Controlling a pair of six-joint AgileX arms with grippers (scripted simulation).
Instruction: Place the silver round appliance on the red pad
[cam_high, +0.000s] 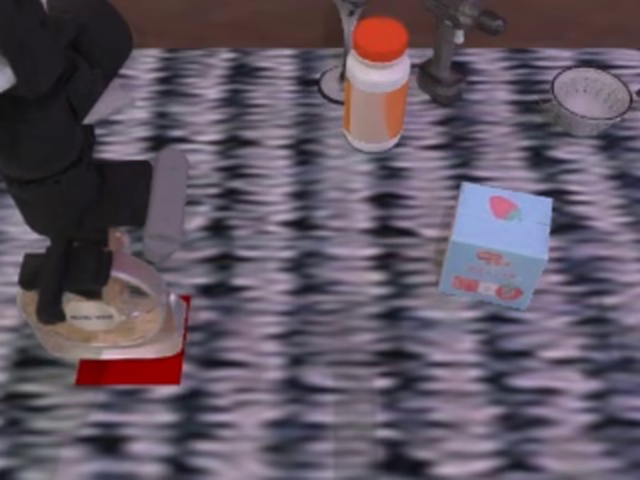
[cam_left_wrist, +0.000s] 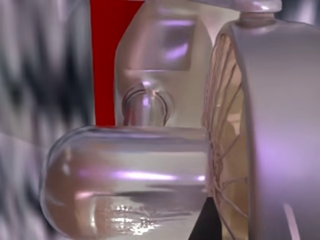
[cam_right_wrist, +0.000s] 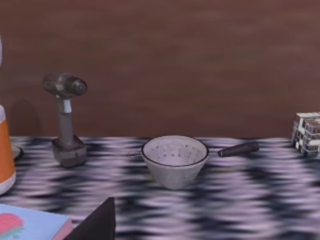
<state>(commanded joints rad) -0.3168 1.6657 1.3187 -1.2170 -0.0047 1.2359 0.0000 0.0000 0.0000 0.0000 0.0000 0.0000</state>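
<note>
The silver round appliance (cam_high: 120, 325) is held at the table's front left, covering most of the red pad (cam_high: 135, 370), whose front edge and right corner show beneath it. My left gripper (cam_high: 72, 285) reaches down onto the appliance's speckled beige face and is shut on it. In the left wrist view the thick silver rim (cam_left_wrist: 280, 125) and the chrome knob (cam_left_wrist: 130, 185) fill the picture, with a strip of the red pad (cam_left_wrist: 102, 60) behind them. My right gripper (cam_right_wrist: 150, 236) is out of the top view and looks toward the table's back right.
An orange bottle with a red cap (cam_high: 377, 85) stands at the back centre, with a drill (cam_high: 450, 50) beside it. A small speckled grey bowl (cam_high: 590, 98) sits at the back right. A blue strawberry carton (cam_high: 497, 245) lies right of centre. A mirrored cube (cam_right_wrist: 307, 132) sits far off.
</note>
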